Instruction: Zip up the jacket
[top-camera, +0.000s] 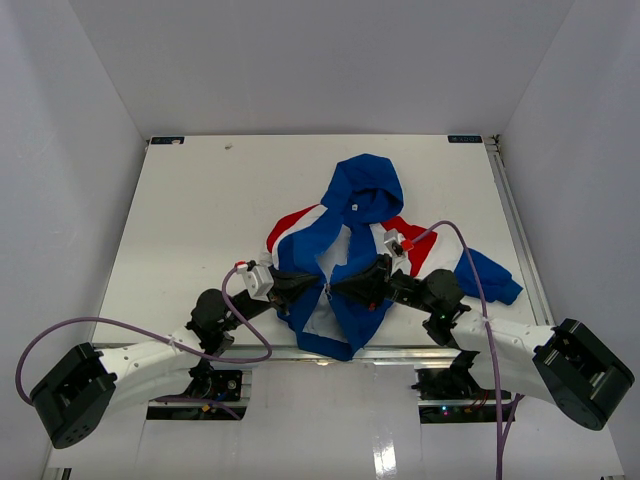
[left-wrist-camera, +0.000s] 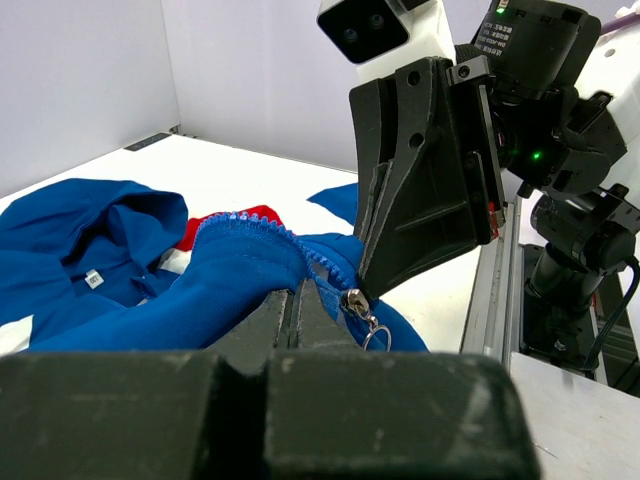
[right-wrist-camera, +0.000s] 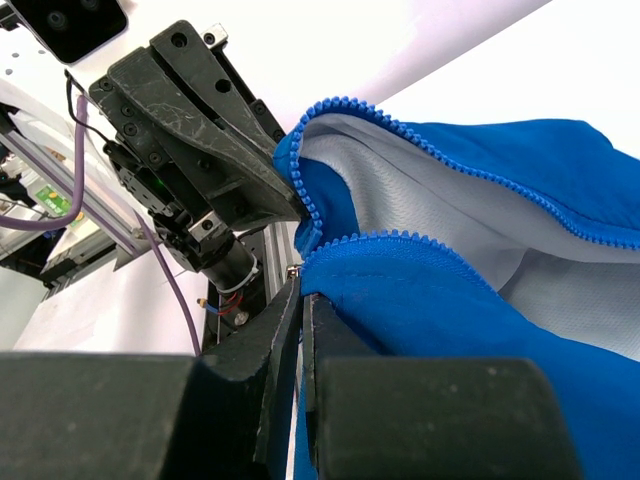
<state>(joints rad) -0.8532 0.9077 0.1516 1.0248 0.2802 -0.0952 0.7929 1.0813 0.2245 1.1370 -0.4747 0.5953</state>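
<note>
Left gripper (left-wrist-camera: 298, 295) is pinched fully shut on the blue hem edge, right beside the small metal zip slider (left-wrist-camera: 354, 303). Right gripper (right-wrist-camera: 300, 295) is clamped flat on the facing toothed edge, and the tips of the two nearly meet. Further out, the small royal-blue hooded jacket (top-camera: 365, 185) with red and white sleeve panels lies mid-way across the white tabletop (top-camera: 200, 200), hood far, hem near. The front gapes and the white lining (right-wrist-camera: 450, 220) shows. I'd say the sides aren't joined yet, so the whole zip run is left.

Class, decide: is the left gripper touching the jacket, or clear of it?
Touching. The left wrist view shows the left gripper shut on the jacket, its blue zip edge pinched between the fingertips beside the slider.
</note>
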